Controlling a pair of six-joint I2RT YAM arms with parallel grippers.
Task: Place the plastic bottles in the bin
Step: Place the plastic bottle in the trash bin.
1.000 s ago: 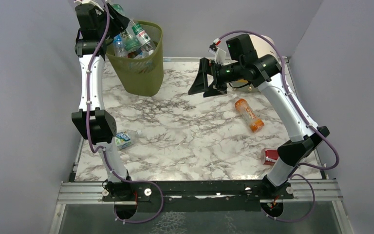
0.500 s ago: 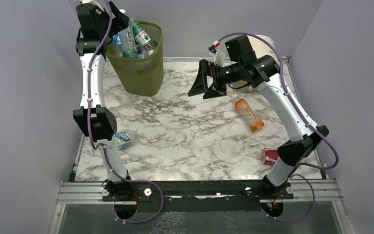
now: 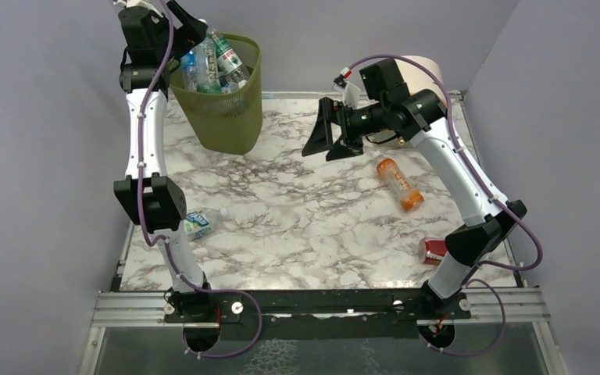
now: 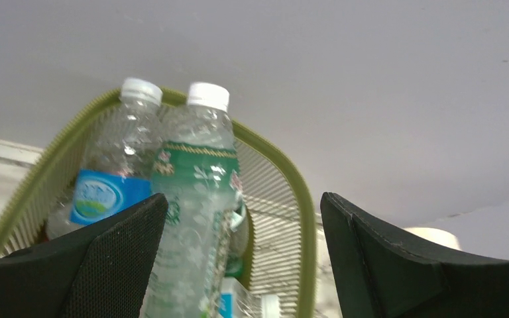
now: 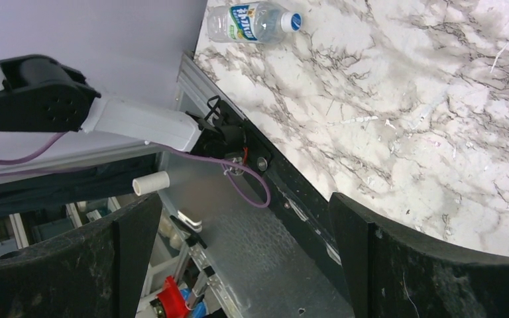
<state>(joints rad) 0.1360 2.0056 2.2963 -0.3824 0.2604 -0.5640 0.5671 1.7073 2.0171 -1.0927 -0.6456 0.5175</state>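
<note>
The olive-green mesh bin (image 3: 226,117) stands at the table's far left and holds several plastic bottles. A green-labelled one (image 3: 227,56) and a blue-labelled one (image 3: 192,72) poke above its rim. My left gripper (image 3: 194,31) hovers open over the bin's left rim. In the left wrist view the green-labelled bottle (image 4: 199,199) and the blue-labelled bottle (image 4: 109,179) stand in the bin (image 4: 305,218), beyond my open left gripper (image 4: 242,205), untouched. My right gripper (image 3: 324,137) hangs open and empty above the table's middle. An orange-filled bottle (image 3: 400,183), a red can (image 3: 434,250) and a blue-labelled bottle (image 3: 199,224) lie on the table.
A cream cylinder (image 3: 426,66) stands at the back right behind my right arm. The right wrist view shows the marble table (image 5: 437,119), its near left corner, a lying bottle (image 5: 255,22) and the left arm's white link (image 5: 139,122). Grey walls close three sides.
My left gripper has opened and let go of the green-labelled bottle, which now stands in the bin. The right arm has barely moved.
</note>
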